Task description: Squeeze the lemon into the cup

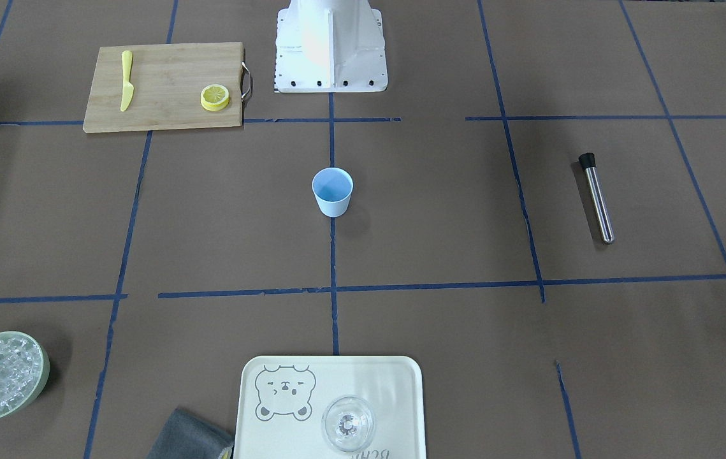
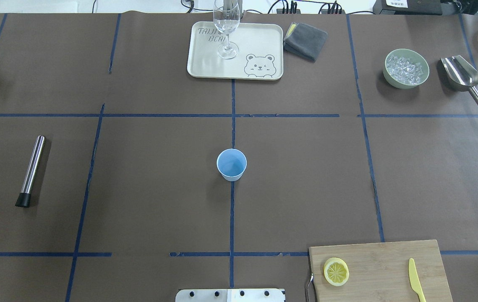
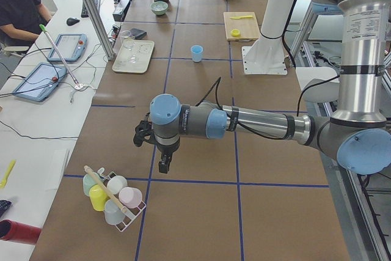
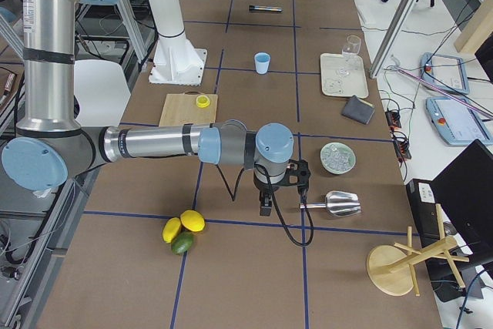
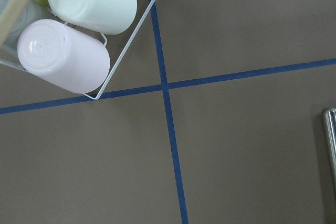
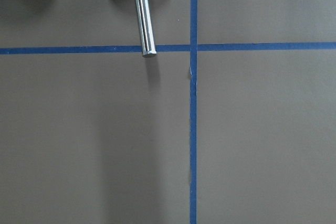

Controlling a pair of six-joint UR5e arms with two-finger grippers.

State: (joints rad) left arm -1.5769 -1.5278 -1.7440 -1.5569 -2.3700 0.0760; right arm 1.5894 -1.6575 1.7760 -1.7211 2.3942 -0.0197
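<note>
lying on board (image 1: 165, 83), lemon (image 1: 215, 97) sits apart from cup (image 1: 332, 191); cannot tell if left gripper (image 3: 165, 164), right gripper (image 4: 264, 206) clench.

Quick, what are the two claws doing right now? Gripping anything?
Left gripper: gripping nothing; open or closed, cannot tell, it shows only small in a side view.
Right gripper: gripping nothing; open or closed, cannot tell, for the same reason.
</note>
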